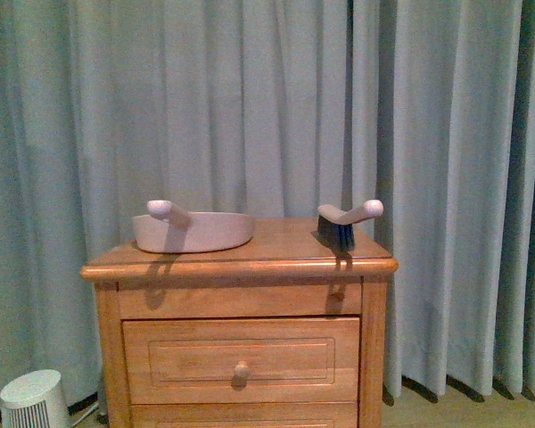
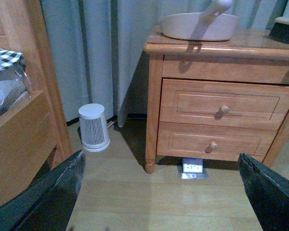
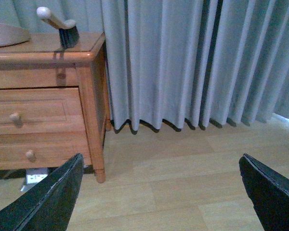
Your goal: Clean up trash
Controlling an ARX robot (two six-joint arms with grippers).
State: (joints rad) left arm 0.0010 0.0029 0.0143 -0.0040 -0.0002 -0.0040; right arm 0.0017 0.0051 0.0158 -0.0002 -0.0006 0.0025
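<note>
The trash is out of view in every frame. A pinkish dustpan [image 1: 194,229] lies on the left of the wooden nightstand [image 1: 241,259], and a hand brush [image 1: 346,223] with dark bristles stands at its right edge. The dustpan [image 2: 198,25] and the brush [image 3: 60,25] also show in the wrist views. My left gripper [image 2: 159,192] hangs open low over the wooden floor in front of the nightstand, nothing between its fingers. My right gripper [image 3: 159,192] is open too, over bare floor to the right of the nightstand. Neither arm shows in the front view.
Blue-grey curtains [image 1: 267,107] hang behind the nightstand down to the floor. A small white ribbed device [image 2: 93,127] stands on the floor left of it. A floor socket [image 2: 192,168] sits under the drawers [image 2: 221,113]. Wooden bed frame [image 2: 24,120] with checked cloth at far left.
</note>
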